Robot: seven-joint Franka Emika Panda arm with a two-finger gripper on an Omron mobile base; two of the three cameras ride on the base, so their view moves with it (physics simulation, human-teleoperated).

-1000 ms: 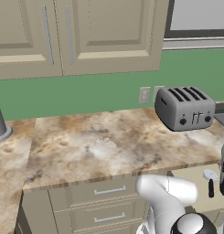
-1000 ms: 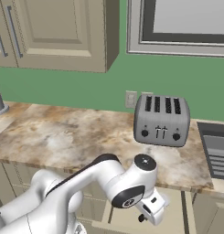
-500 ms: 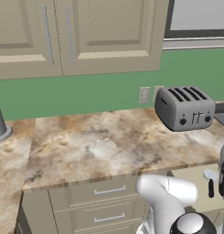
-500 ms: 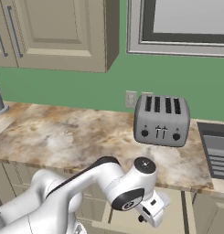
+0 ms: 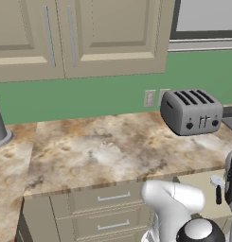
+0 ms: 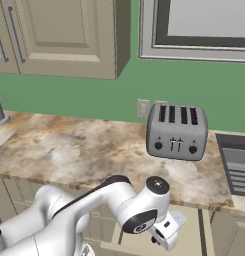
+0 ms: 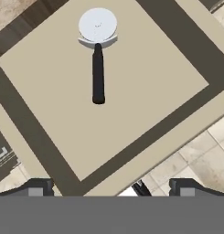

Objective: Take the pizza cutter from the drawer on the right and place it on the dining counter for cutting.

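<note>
The pizza cutter [image 7: 98, 55], with a round pale wheel and a short black handle, lies flat on the beige floor of the open drawer [image 7: 45, 87], wheel toward the far end. My gripper [image 7: 112, 187] hangs above the drawer's near edge. It is open, its fingertips [image 7: 35, 186] wide apart with nothing between them, and it stands well short of the cutter. From the left base the cutter [image 5: 218, 191] shows small inside the pulled-out drawer [image 5: 200, 186] under the worktop's right end. The white hand [image 6: 168, 232] hovers over that drawer [image 6: 199, 235]. The dining counter is out of view.
A silver toaster [image 5: 191, 112] stands on the marbled worktop [image 5: 103, 151] against the green backsplash, right above the open drawer. Wider closed drawers [image 5: 112, 197] sit to its left. A grey cylinder [image 5: 0, 127] stands at far left. Tiled floor [image 7: 195, 155] lies below the drawer front.
</note>
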